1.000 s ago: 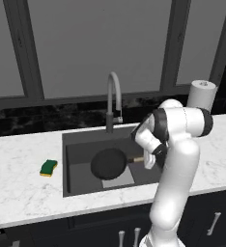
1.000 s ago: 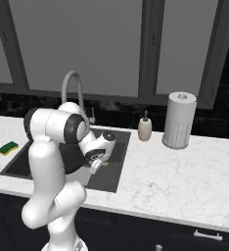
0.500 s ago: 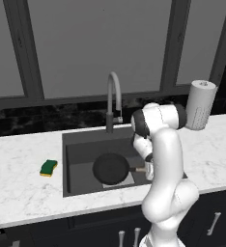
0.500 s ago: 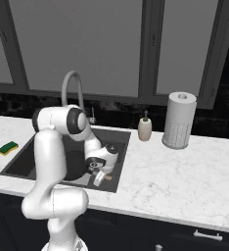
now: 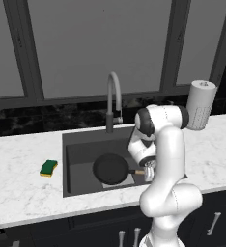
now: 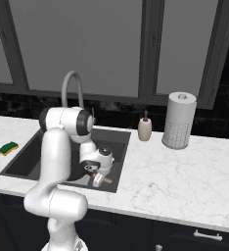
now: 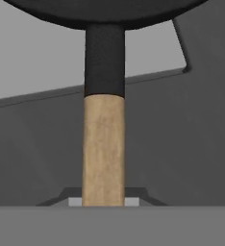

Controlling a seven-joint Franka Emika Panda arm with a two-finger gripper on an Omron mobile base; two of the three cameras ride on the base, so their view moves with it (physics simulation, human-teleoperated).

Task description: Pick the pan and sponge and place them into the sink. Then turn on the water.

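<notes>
Tool grips pan by wooden handle, pan low inside sink. Step: putting pan down. Next: let go, then fetch sponge from worktop.

the round black frying pan sits level inside the sink, over the lighter grey patch on the basin floor, its light-brown wooden handle pointing to 3 o'clock in the left base view. the green-and-yellow sponge lies flat on the white marble bench, just beside the sink's 9 o'clock rim. the gooseneck faucet stands at the basin's 12 o'clock edge.
</notes>
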